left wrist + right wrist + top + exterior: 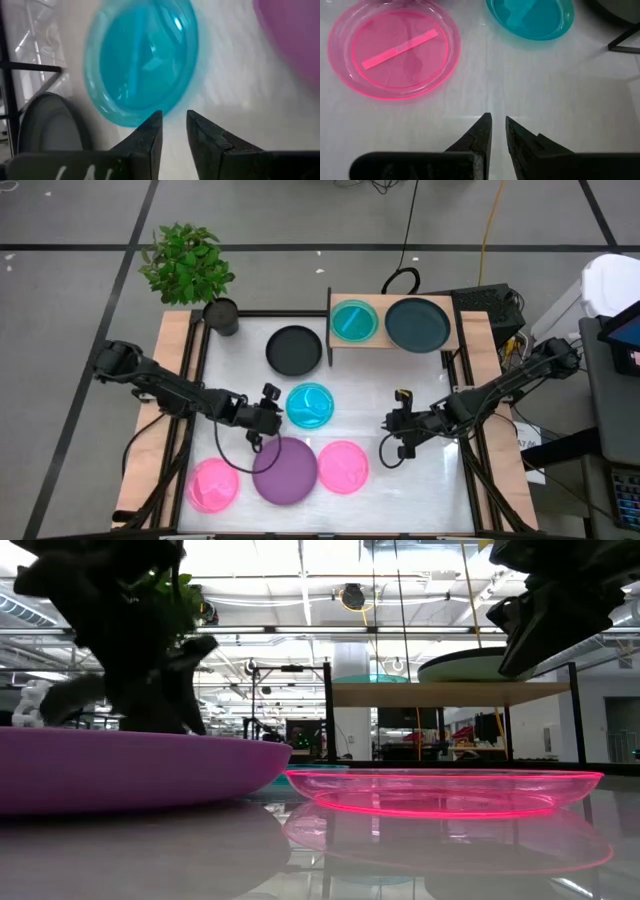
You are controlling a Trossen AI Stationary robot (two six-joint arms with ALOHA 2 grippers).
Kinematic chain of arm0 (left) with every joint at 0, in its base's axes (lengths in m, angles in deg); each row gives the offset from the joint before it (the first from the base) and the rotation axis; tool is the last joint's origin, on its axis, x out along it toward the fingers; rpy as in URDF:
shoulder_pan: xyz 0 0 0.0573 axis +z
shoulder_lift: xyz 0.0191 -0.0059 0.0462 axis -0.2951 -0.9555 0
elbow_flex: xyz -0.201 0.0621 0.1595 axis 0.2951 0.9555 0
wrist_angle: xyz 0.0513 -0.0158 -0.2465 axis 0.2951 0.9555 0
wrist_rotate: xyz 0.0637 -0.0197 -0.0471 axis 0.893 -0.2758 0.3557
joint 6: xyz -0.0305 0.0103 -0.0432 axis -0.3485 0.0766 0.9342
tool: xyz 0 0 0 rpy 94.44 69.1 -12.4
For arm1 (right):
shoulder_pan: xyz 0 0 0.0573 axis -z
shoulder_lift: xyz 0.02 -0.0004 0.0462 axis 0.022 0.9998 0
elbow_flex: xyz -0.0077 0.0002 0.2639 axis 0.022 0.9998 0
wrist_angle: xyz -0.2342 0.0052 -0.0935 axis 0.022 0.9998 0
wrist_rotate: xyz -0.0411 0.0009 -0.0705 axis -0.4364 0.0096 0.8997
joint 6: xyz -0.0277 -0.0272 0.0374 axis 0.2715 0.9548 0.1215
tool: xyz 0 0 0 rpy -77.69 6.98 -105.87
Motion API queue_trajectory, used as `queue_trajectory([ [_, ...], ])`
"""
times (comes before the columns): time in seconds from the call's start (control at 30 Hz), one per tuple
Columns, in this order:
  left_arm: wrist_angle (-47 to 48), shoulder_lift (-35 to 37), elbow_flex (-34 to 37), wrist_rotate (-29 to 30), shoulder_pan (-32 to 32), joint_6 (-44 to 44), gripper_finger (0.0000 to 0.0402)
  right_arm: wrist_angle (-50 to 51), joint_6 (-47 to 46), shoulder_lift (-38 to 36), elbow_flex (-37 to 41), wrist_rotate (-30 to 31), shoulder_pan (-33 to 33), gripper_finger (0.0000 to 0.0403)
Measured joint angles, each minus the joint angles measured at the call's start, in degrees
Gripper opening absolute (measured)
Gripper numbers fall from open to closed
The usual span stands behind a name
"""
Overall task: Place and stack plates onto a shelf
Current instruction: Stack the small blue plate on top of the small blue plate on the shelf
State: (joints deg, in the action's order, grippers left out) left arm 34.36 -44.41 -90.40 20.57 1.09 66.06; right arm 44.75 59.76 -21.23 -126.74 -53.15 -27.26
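On the shelf [393, 348] lie a cyan plate [353, 321] and a dark teal plate [417, 324]. On the table lie a black plate [294, 350], a second cyan plate [310, 405], a purple plate [285, 470] and two pink plates [213, 485] [343, 466]. My left gripper [272, 416] hovers at the table cyan plate's left rim. In its wrist view the gripper [174, 125] is open by a narrow gap, just short of that plate [142, 60]. My right gripper [392, 432] is open a crack over bare table, right of the pink plate [395, 47].
A potted plant [221, 315] stands at the far left corner. The black plate lies just left of the shelf's black frame. Light-wood strips [176, 410] flank the white table. Bare table shows between the right gripper and the shelf.
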Motion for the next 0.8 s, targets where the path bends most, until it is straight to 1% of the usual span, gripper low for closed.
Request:
queue_trajectory([
  [0.2, -3.4, -5.1, 0.0, -0.1, 1.3, -3.5, 0.0094, -0.1, 0.0, 0.0, 0.0, 0.0, 0.0, 0.0041],
  [0.37, -7.3, -9.0, 0.0, -0.1, 1.6, -9.3, 0.0094, -0.1, 0.0, 0.0, 0.0, 0.0, 0.0, 0.0041],
  [0.47, -9.3, -10.7, 0.0, 1.4, 1.5, -11.6, 0.0094, -0.1, 0.0, 0.0, 0.0, 0.0, 0.0, 0.0041],
  [0.6, -12.4, -12.0, -0.1, 1.8, 2.1, -12.8, 0.0094, -0.1, 0.0, 0.0, 0.0, 0.0, 0.0, 0.0041],
  [0.7, -12.6, -12.1, -0.1, 1.6, 2.2, -14.1, 0.0092, -0.1, 0.0, 0.0, 0.0, 0.0, 0.0, 0.0041],
  [0.8, -12.5, -12.1, -0.1, 1.4, 2.2, -15.3, 0.0079, -0.1, 0.0, 0.0, 0.0, 0.0, 0.0, 0.0041],
])
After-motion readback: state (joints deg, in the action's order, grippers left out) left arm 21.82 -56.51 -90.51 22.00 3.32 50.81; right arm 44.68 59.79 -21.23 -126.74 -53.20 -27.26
